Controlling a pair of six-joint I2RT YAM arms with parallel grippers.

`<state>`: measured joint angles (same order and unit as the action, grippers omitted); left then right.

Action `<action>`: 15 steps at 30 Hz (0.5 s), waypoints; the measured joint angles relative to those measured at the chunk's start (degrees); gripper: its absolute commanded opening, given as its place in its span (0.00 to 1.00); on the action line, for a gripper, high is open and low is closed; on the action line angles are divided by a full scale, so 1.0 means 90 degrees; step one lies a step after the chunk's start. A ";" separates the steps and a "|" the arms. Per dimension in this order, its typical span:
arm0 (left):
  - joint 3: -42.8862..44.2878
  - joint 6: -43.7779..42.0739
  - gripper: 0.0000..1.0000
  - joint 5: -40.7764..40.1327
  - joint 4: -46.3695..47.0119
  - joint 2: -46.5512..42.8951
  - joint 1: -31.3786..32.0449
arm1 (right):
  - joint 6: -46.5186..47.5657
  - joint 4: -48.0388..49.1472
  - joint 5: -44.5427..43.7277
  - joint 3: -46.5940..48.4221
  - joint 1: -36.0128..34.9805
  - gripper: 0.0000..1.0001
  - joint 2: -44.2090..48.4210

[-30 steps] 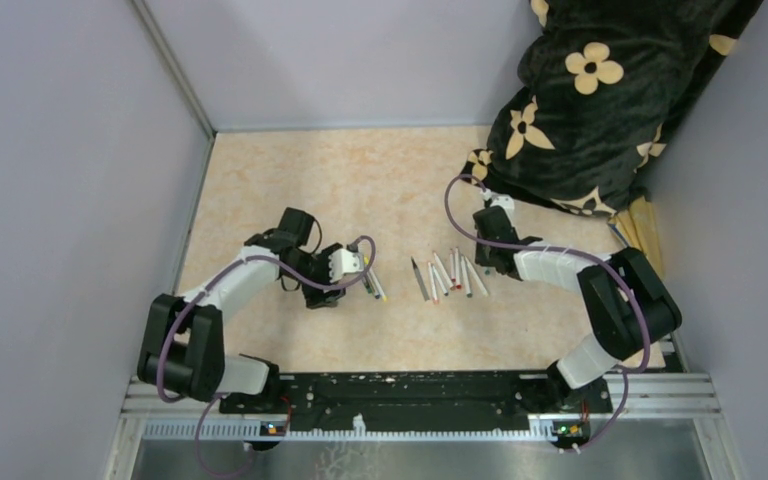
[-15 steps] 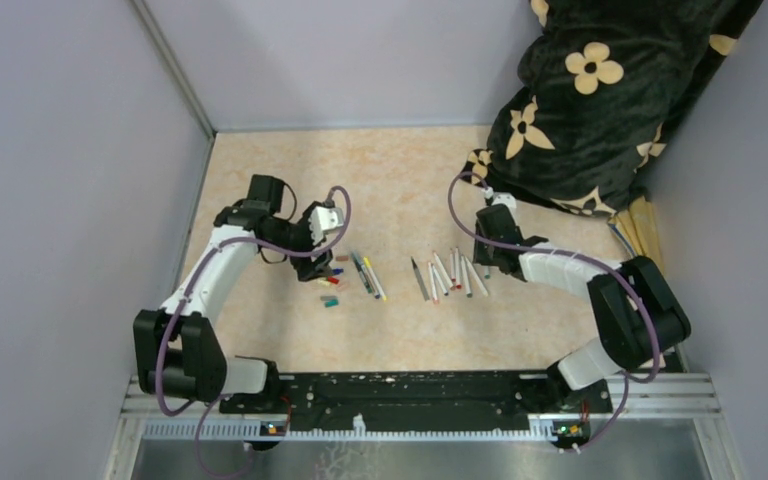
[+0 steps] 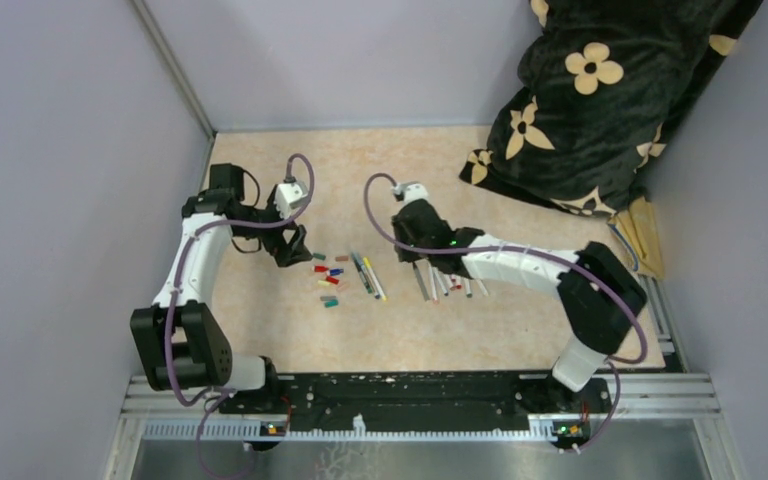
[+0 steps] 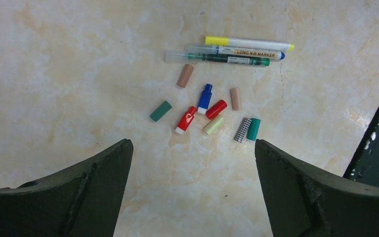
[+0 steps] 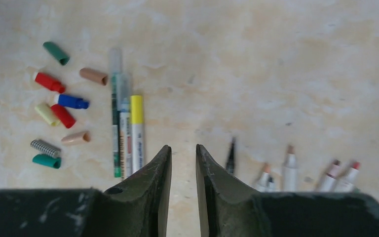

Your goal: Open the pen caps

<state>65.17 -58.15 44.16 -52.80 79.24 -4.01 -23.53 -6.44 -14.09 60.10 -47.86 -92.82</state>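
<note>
The pen caps (image 4: pixel 216 109) are lying loose in a cluster on the bench (image 4: pixel 54 74), left of three pens (image 4: pixel 227 51) seemingly not yet uncapped, with bare-tipped pens (image 5: pixel 289 168) lying further right, while the left gripper (image 4: pixel 191 148) is hanging wide apart and empty above the cluster and the right gripper (image 5: pixel 183 153) is hovering nearly together, gripping nothing.
</note>
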 measured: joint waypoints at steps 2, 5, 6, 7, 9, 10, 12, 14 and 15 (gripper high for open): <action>0.0049 0.0034 0.99 0.0007 -0.0146 0.0056 -0.0078 | 0.0000 -0.0044 0.0078 0.0449 -0.0311 0.21 -0.0554; 0.0085 0.0066 0.99 0.0061 -0.0296 0.0080 -0.0182 | 0.0000 -0.0080 0.0185 0.1013 -0.0610 0.20 -0.1331; 0.0085 0.0070 0.99 0.0085 -0.0338 0.0078 -0.0219 | 0.0000 -0.0107 0.0226 0.1146 -0.0670 0.20 -0.1535; 0.0085 0.0080 0.99 0.0117 -0.0374 0.0078 -0.0267 | -0.0002 -0.0129 0.0267 0.1263 -0.0721 0.20 -0.1722; 0.0085 0.0102 0.99 0.0155 -0.0425 0.0073 -0.0350 | -0.0005 -0.0158 0.0364 0.1392 -0.0784 0.20 -0.1999; 0.0085 0.0107 0.99 0.0170 -0.0437 0.0063 -0.0381 | -0.0005 -0.0199 0.0403 0.1418 -0.0797 0.20 -0.2074; 0.0085 0.0126 0.99 0.0202 -0.0449 0.0027 -0.0452 | -0.0007 -0.0238 0.0476 0.1455 -0.0797 0.20 -0.2188; 0.0085 0.0129 0.99 0.0228 -0.0452 -0.0010 -0.0515 | -0.0017 -0.0228 0.0542 0.1467 -0.0799 0.19 -0.2254; 0.0085 0.0129 0.99 0.0240 -0.0452 -0.0029 -0.0546 | -0.0015 -0.0221 0.0559 0.1474 -0.0804 0.19 -0.2256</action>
<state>65.93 -56.99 46.33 -56.86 78.98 -8.93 -23.66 -8.43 -9.06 73.36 -55.09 -113.12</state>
